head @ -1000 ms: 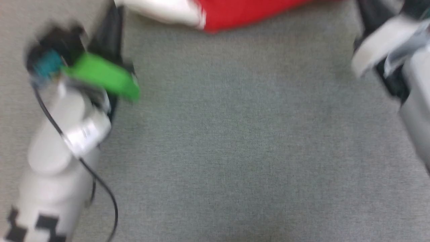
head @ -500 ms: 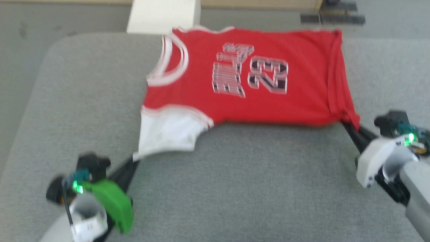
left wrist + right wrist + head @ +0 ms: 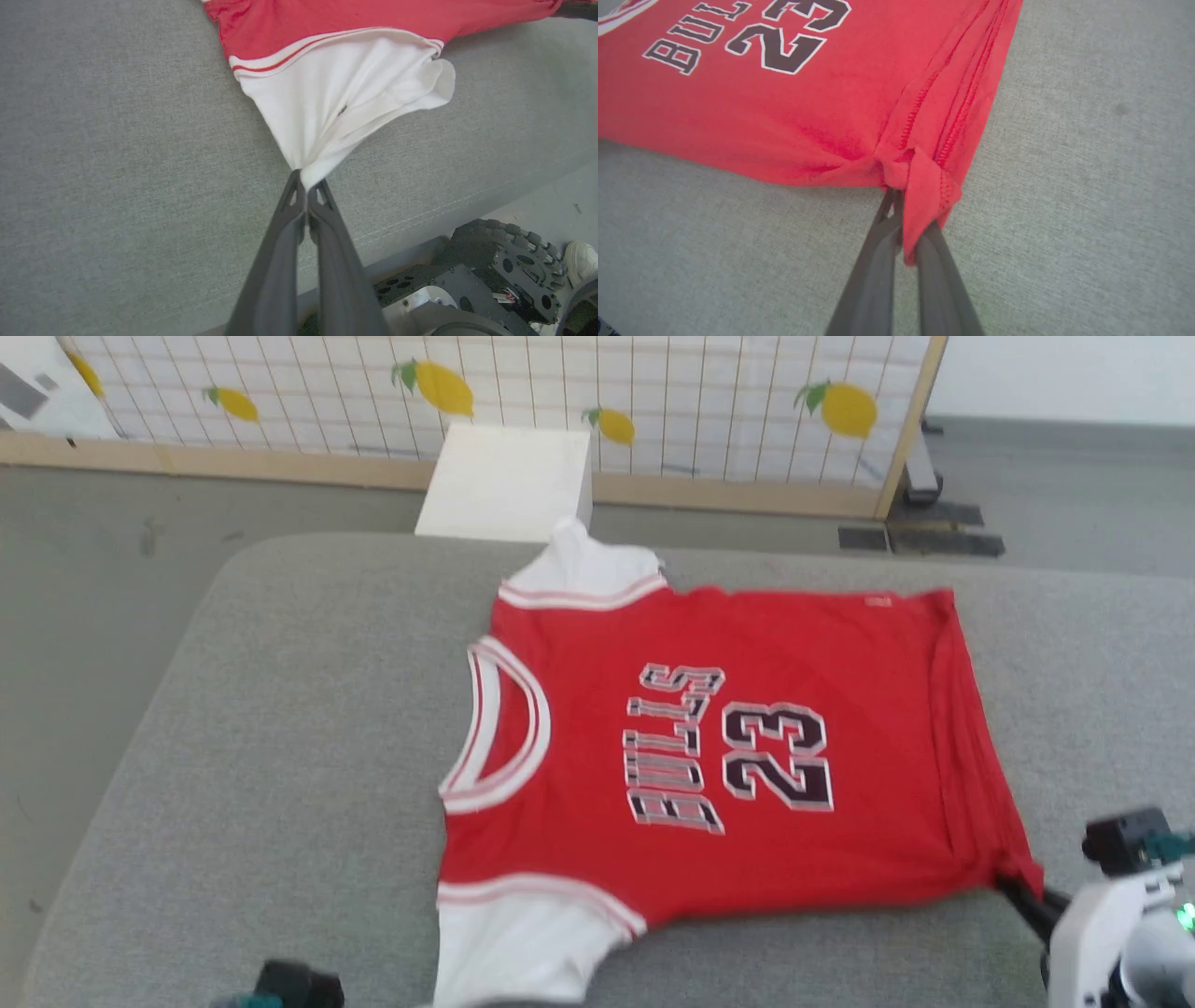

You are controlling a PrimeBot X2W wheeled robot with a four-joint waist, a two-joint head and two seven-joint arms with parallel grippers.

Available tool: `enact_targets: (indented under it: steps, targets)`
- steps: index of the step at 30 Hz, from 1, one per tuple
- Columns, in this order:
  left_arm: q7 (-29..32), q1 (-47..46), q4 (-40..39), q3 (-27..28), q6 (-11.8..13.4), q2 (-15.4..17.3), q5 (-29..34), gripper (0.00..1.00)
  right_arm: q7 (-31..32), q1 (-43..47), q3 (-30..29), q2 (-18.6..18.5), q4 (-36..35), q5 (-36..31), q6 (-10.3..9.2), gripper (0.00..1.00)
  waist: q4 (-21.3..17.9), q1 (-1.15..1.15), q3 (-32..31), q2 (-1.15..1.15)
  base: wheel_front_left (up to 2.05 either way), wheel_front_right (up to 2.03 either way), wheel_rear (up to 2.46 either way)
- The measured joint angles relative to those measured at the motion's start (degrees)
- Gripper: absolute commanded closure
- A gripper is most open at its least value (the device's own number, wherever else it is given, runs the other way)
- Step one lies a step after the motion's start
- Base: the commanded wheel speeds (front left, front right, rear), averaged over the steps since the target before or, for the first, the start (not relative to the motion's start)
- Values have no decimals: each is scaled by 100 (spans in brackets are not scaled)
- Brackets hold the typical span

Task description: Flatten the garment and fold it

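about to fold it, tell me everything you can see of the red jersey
The red jersey lies front up, mostly flat on the grey padded surface, collar toward the robot's left, hem toward its right. Soft knit cloth; white short sleeves, red-white striped trim at collar and sleeves, black white-outlined BULLS and 23. The hem side is bunched in ridges. The left hand is shut on the near sleeve's tip and the right hand on the near hem corner, each drawing cloth to a point.
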Motion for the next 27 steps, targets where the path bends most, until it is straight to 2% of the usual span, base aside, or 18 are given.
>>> enact_targets:
  steps: [4, 12, 21, 27]
  targets:
    - [65, 283, -157, -44, 32, 63, -154, 100, 310, 622, -365, -22, -512, 85, 0, 100, 33, 0, -133, 0, 0, 0, 0]
    - [-431, 142, -365, 227, 22, -65, -213, 100, 650, 1148, -1155, 227, -1357, 160, -2, 100, -25, 0, -95, 0, 0, 0, 0]
    - [-648, -1109, -454, 324, -63, -390, 49, 100, 1152, 1019, -1675, 453, -1918, -153, -2, 100, -117, 0, 262, 0, 0, 0, 0]
    - [-690, -2043, -93, 326, -122, -611, 310, 100, 1512, 520, -1780, 557, -2058, -457, -2, 100, -169, 0, 649, 0, 0, 0, 0]
